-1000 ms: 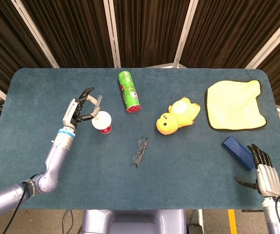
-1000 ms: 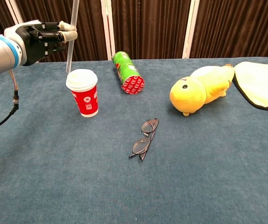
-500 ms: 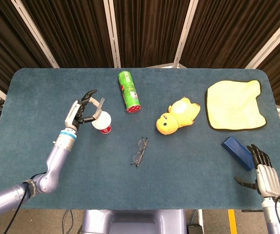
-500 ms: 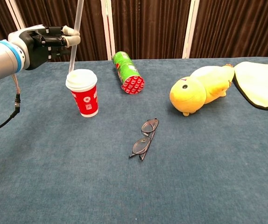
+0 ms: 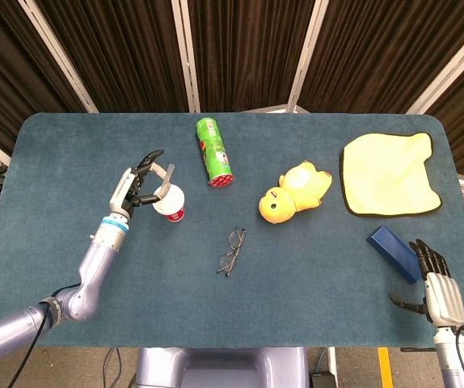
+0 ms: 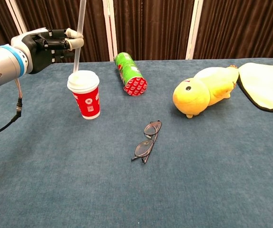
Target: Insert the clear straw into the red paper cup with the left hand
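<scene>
Pinching the clear straw point(image 6: 80, 28) between its fingertips, your left hand point(image 6: 45, 42) hangs just above and to the left of the red paper cup point(image 6: 85, 95). You hold the straw nearly upright, and its lower end is at the far edge of the cup's white lid point(image 6: 83, 80); whether it touches the lid, I cannot tell. Your right hand point(image 5: 438, 284) rests at the near right of the table point(image 5: 70, 153) with fingers spread, holding nothing, just beside a blue box point(image 5: 393, 252).
</scene>
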Controlling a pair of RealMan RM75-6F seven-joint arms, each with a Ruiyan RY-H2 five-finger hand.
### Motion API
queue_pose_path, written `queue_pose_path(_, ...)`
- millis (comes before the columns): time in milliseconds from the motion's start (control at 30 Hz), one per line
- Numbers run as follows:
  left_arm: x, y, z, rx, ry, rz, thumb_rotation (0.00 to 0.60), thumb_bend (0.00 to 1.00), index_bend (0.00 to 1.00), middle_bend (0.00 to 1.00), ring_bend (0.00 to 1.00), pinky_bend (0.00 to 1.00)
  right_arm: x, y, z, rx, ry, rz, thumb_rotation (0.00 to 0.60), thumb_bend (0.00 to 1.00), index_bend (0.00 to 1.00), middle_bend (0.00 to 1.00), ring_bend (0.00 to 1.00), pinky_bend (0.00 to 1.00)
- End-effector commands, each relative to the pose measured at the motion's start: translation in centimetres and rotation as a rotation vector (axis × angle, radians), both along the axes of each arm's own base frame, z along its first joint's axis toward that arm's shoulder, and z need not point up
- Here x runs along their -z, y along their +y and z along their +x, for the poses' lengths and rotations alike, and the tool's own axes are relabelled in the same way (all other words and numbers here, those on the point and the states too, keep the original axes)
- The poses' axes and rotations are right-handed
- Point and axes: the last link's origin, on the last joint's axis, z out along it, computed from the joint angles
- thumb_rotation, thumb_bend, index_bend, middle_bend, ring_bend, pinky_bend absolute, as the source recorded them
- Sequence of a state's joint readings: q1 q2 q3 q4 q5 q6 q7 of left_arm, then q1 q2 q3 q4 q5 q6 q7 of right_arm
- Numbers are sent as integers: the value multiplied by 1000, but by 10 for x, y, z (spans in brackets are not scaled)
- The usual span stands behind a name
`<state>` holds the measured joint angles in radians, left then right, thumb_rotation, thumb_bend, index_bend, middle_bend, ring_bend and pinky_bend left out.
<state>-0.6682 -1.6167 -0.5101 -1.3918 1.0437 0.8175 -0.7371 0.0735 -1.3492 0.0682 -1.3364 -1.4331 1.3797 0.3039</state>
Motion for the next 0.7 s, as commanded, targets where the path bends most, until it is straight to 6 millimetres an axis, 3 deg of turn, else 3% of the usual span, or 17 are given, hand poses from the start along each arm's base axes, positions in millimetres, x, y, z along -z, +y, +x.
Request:
queue_pose_path(33, 2, -1, -2, -2, 1, -4, 600, 420, 575, 79, 0, 0, 0, 0, 0, 1, -1, 0, 600, 120, 0, 0, 0, 0)
queue_pose_path(433, 8, -3, -12, -3, 35, -9, 600, 421, 566, 74, 0, 0, 0, 0, 0, 1, 0, 1, 600, 120, 0, 0, 0, 0)
queue_pose_path(700, 10, -4, -16, 6, 70, 2, 600, 326, 438, 27, 0, 0, 0, 0, 0, 4, 1, 1, 600, 119, 0, 0, 0, 0)
